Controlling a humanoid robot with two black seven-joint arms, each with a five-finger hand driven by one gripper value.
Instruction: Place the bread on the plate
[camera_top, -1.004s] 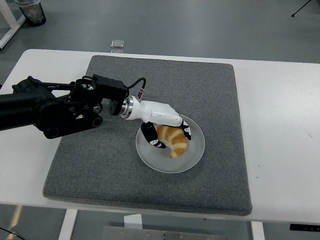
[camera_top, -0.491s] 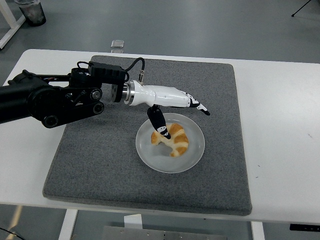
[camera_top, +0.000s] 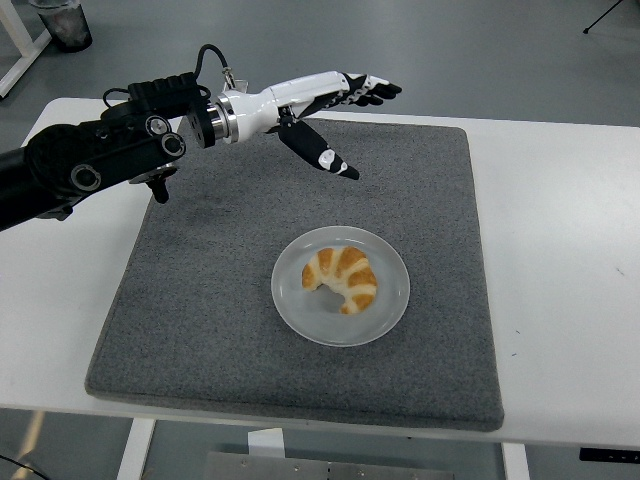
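You can count the main job as done — the golden-brown, crescent-shaped bread (camera_top: 342, 279) lies on the round, pale grey plate (camera_top: 385, 313), a little towards the plate's far-left part, with bare rim showing all around it. Nothing touches the bread and it rests flat, so by the look of it the placing step is complete.

The plate itself sits on the dark grey felt mat (camera_top: 200, 300) that covers the middle of the white table (camera_top: 560, 250), somewhat nearer the mat's front edge than its far one.

Your left hand (camera_top: 325, 105), white with black fingertips, hangs well beyond the plate, up and to its left, over the mat's far edge. Its fingers (camera_top: 372, 88) are stretched out and hold nothing; the thumb points down towards the mat. The right hand does not show at all.

What is left, as far as you can judge, is only to bring the left arm back to rest — no correction of the bread seems needed.
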